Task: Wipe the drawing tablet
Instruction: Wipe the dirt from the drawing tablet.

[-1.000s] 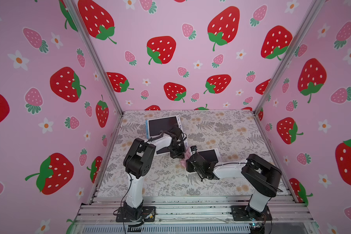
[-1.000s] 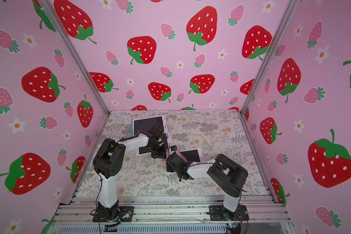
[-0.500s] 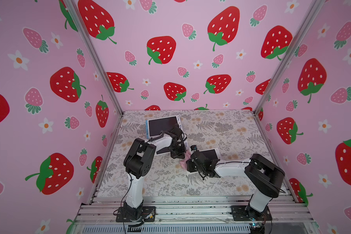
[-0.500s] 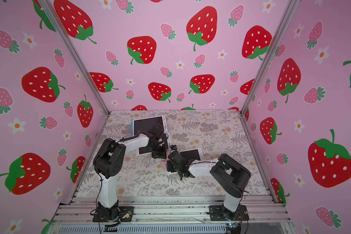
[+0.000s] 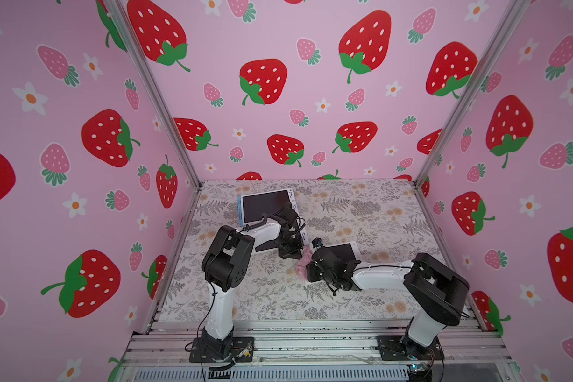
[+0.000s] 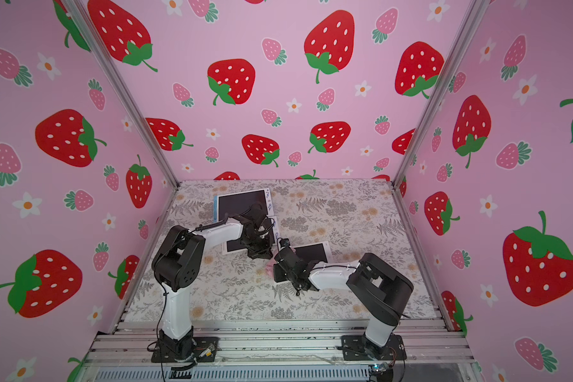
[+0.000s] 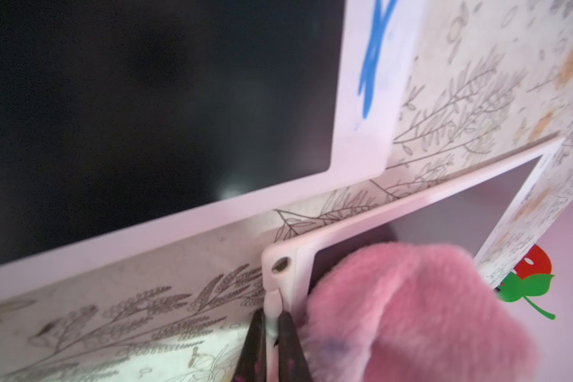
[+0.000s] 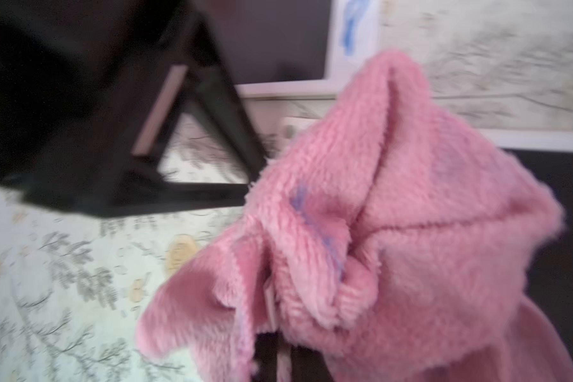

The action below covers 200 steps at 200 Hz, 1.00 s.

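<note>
The drawing tablet (image 5: 343, 252) (image 6: 311, 253), white-framed with a dark screen, lies mid-table. In the left wrist view my left gripper (image 7: 272, 325) is shut on the frame edge just below the tablet's corner (image 7: 280, 264). A fluffy pink cloth (image 5: 302, 264) (image 6: 269, 266) (image 7: 411, 314) lies bunched over that corner, with faint blue smears on it. My right gripper (image 8: 280, 350) is shut on the cloth (image 8: 394, 215), and its fingertips are mostly buried in the pile. Beside the cloth the dark screen (image 8: 563, 185) shows. The left gripper's black fingers (image 8: 212, 132) stand close by.
A second tablet (image 5: 267, 246) (image 7: 146, 99) lies under my left arm, with blue scribble (image 7: 374, 56) on its white border. A third tablet (image 5: 265, 206) lies further back. The floral table cover (image 5: 361, 211) is ringed by pink strawberry walls on three sides.
My right arm has shifted slightly, keeping the cloth at the tablet's corner. The left arm and its grip have stayed still.
</note>
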Each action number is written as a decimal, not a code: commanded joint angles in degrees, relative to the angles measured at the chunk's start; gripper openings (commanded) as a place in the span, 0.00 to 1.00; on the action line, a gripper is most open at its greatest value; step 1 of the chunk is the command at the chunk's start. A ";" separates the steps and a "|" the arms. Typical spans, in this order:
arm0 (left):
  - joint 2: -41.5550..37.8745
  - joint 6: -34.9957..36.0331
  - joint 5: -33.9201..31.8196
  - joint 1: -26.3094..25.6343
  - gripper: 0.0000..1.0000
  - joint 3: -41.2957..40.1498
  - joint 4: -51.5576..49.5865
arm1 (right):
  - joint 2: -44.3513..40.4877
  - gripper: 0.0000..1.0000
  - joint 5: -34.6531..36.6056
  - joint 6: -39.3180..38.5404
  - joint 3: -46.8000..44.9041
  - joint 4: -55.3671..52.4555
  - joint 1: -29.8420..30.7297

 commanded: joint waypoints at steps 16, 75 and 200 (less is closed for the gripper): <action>3.40 -0.36 -3.46 -0.97 0.07 -1.47 -2.30 | 4.09 0.00 -3.43 -1.86 6.50 -4.56 6.88; 3.77 -0.36 -3.24 -1.08 0.07 -0.89 -2.54 | -6.41 0.00 6.03 0.29 -5.93 -8.82 -5.16; 3.64 -0.02 -2.49 -1.13 0.07 -0.80 -2.86 | 1.24 0.00 9.95 -5.16 -5.51 1.75 0.75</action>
